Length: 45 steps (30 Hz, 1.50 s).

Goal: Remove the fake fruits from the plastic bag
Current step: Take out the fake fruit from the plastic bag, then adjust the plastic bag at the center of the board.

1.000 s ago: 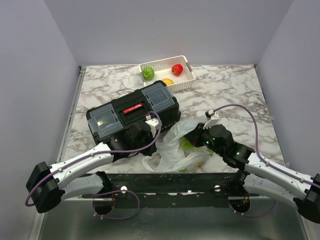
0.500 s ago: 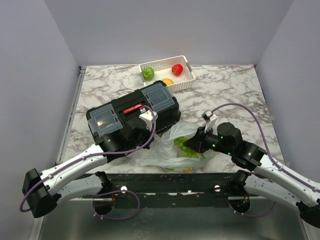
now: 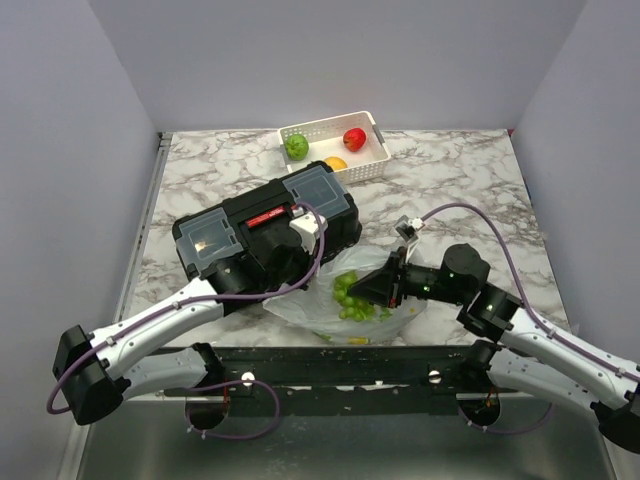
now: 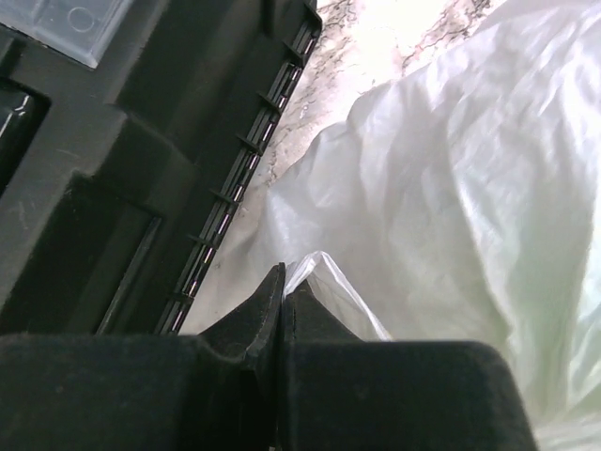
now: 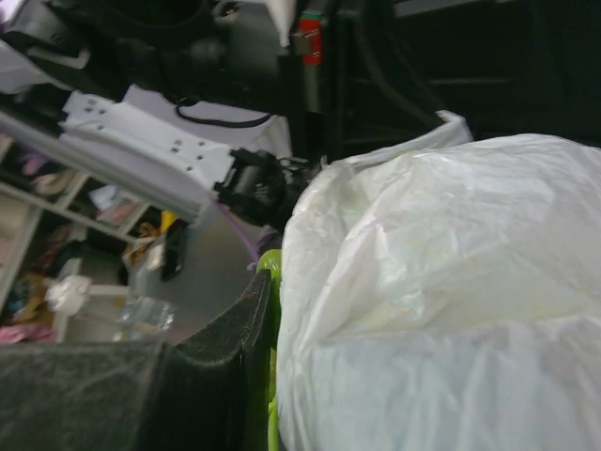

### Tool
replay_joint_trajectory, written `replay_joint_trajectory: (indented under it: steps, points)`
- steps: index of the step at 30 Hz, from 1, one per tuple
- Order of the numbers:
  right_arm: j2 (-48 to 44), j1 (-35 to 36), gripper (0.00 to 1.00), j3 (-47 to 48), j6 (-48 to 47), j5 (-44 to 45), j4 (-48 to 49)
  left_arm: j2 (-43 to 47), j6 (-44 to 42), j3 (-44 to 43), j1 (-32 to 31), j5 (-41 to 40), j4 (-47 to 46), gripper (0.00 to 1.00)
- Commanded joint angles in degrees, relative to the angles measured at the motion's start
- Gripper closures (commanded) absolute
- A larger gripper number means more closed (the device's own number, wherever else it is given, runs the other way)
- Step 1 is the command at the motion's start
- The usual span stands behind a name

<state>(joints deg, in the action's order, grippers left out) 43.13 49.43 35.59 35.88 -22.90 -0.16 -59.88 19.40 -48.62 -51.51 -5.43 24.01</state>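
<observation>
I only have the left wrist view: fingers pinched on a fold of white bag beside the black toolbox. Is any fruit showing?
Observer: Yes. From above, green grapes show at the middle of the plastic bag.
Operator: Where is the right gripper?
Observer: The right gripper is at the bag's right side, close against the grapes. I cannot tell whether it grips anything.
Operator: Any fruit elsewhere on the table?
Observer: The white basket at the far edge holds a green fruit, a red fruit and an orange fruit.
</observation>
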Motion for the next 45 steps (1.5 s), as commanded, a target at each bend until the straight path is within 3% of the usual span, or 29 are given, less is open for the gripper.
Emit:
replay_joint_trajectory:
  steps: [1,5,10,13,17,21,23,29,34,40,45]
  points:
    - [2.39,0.05,0.99,-5.07,10.48,-14.86,23.47,-0.92,-2.28,-1.19,-0.35,-1.94,-0.88,1.0]
    - [2.33,0.05,0.99,-3.61,8.37,-17.43,18.21,-1.65,-1.72,-3.18,-0.19,-9.47,0.71,1.0]
    - [2.68,0.05,0.99,-3.27,12.14,-21.34,26.04,-6.29,0.79,-4.46,-0.2,0.14,0.12,1.0]
    - [2.02,0.05,0.99,-3.05,13.39,-15.43,27.9,-8.37,4.06,-3.24,-0.22,4.86,-1.39,1.0]
    - [1.1,0.05,0.99,-3.5,19.12,-0.88,29.2,-8.56,7.93,-0.4,-0.18,8.98,-5.17,1.0]
    - [0.58,-0.01,0.99,-6.83,33.6,12.93,29.65,-5.95,9.58,1.19,-0.22,8.26,-7.47,1.0]
    - [2.51,-0.58,0.99,-6.89,35.88,7.99,32.42,-4.39,9.2,1.67,-0.17,6.84,-8.24,1.0]
    - [5.89,-1.68,0.99,-7.0,37.62,-6.89,21.62,1.88,9.16,5.51,-0.17,1.83,-14.22,1.0]
    - [11.59,-1.68,0.99,-12.89,47.57,-24.45,31.35,3.54,9.86,6.55,-0.17,-1.01,-19.58,1.0]
    - [7.67,-1.69,0.99,-8.55,46.62,-28.98,23.5,-1.61,11.19,1.42,-0.12,-4.71,-18.34,1.0]
    - [7.58,-1.66,0.99,-6.97,54.9,-32.6,33.55,-4.29,12.22,1.42,-0.16,-4.94,-20.73,1.0]
